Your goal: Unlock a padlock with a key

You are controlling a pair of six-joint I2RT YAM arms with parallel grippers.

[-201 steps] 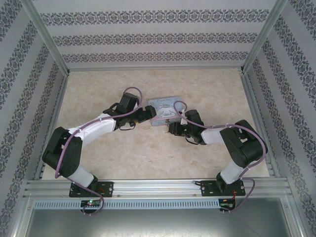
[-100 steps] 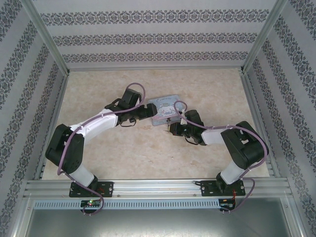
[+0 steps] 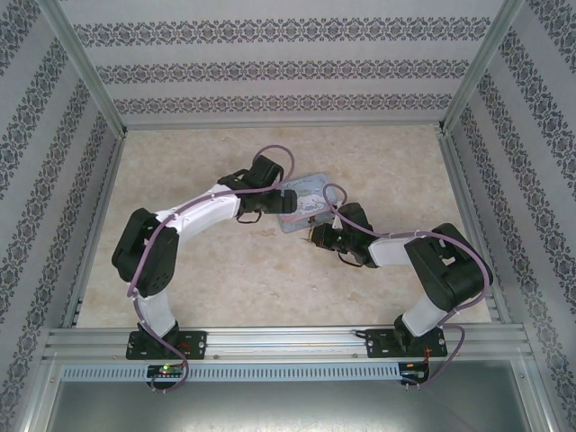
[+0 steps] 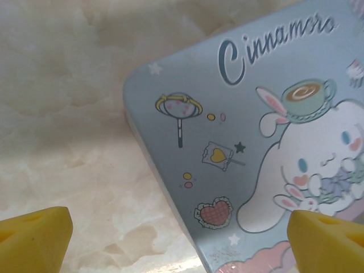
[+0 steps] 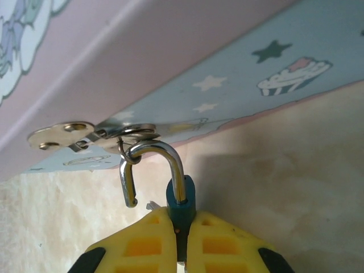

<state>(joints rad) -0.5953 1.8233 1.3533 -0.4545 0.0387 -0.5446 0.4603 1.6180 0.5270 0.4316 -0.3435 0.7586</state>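
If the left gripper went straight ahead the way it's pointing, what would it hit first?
Probably the tin: the open left gripper points at its edge, one finger in line with the tin, the other with the table beside it. Depth is unclear.

Soft, even light fills the scene, and the arms throw only faint shadows on the pale table (image 3: pixel 225 288). The overhead view is slightly hazy. Close up, the tin (image 4: pixel 227 142) is fairly sharp and the yellow fingertips (image 4: pixel 34 239) are blurred. The padlock (image 5: pixel 181 202) shackle glints, and a soft shadow lies under the tin.
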